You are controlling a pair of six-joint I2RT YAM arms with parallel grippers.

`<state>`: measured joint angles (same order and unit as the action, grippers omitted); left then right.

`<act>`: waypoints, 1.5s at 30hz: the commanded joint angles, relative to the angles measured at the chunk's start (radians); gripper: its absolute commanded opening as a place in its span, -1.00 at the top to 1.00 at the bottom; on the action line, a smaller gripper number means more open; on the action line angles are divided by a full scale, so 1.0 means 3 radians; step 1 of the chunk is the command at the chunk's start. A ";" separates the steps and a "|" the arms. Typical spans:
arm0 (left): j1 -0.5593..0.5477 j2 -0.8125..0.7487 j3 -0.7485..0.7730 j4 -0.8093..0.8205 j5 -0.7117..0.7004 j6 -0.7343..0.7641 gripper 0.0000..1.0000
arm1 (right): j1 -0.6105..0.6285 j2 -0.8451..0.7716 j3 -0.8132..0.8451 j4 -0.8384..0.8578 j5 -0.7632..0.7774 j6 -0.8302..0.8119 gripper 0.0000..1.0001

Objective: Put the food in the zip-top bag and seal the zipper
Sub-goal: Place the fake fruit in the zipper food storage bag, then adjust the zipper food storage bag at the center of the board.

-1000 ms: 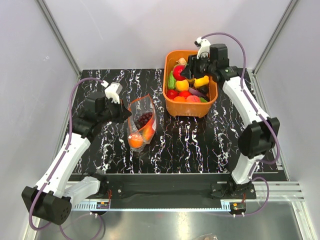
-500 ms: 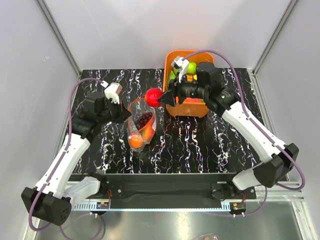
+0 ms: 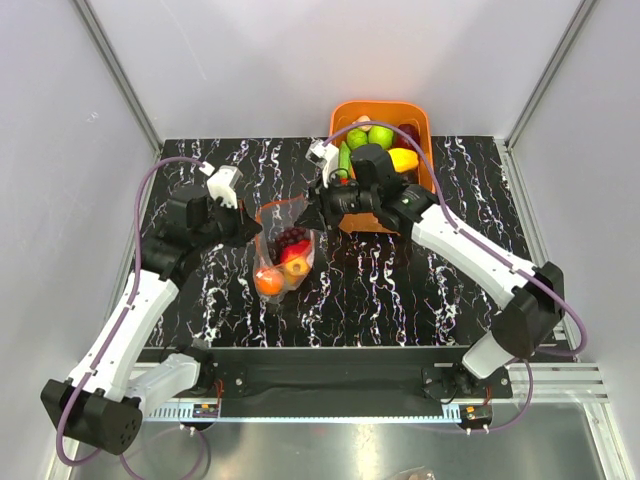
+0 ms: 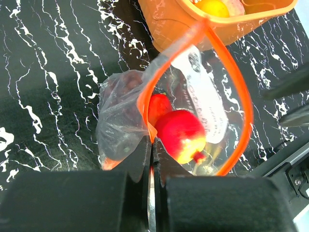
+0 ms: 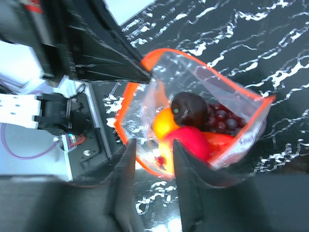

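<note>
Left arm [image 3: 135,305] bent, reaching forward, left gripper [image 4: 152,146] pinched tight. Right arm [image 3: 470,252] stretches across toward it – right gripper [image 5: 153,144] angled down, fingers [image 5: 124,186] apart.

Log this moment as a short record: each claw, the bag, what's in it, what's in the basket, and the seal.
left claw: shut on the rim of the zip-top bag, holding its mouth open
right claw: open, empty, over the bag mouth
zipper: spread in a loop, unsealed
in bag: red fruit, grapes, orange piece
basket: holds green pieces and a yellow piece
seal: not yet done
</note>
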<state>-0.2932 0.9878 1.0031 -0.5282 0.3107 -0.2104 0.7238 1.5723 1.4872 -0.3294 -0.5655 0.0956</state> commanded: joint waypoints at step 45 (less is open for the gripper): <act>-0.0056 0.0547 0.1677 -0.1798 0.0258 -0.0122 0.96 | 0.0333 0.0210 0.0708 -0.1141 0.1573 0.0781 1.00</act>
<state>-0.3065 1.1465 1.3998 -0.9276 0.3508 -0.2554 0.8200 1.6596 1.6203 -0.6609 -0.1394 0.3763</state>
